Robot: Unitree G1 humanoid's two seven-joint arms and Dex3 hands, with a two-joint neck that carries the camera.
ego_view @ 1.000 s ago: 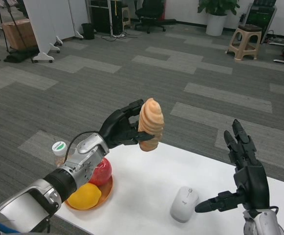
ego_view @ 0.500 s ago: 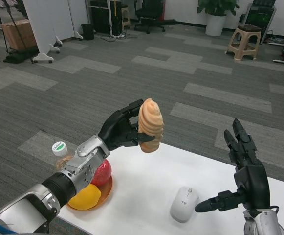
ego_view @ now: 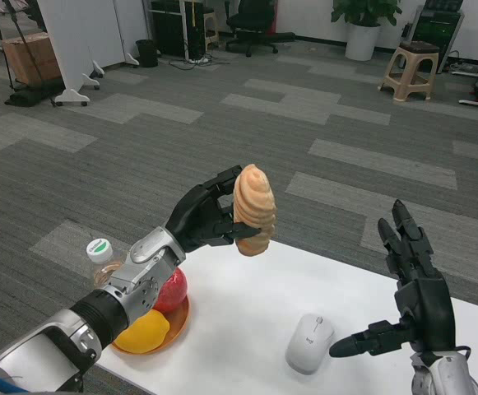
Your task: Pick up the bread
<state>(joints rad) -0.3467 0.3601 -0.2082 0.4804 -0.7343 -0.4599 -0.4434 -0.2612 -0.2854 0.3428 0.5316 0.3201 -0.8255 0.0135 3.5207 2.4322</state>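
At the near left a plate (ego_view: 181, 322) carries fruit on the white table (ego_view: 247, 313), with a capped bottle (ego_view: 100, 255) just beyond it. Above them the left hand (ego_view: 199, 218) grips the bread (ego_view: 253, 209) from its left side, fingers wrapped around it, the loaf's long axis upright and well clear of the tabletop (the lift looks essentially done). Rightward lies a white mouse (ego_view: 308, 343); at the far right the right hand (ego_view: 411, 296) waits empty, fingers spread, plainly the farther one from the bread.
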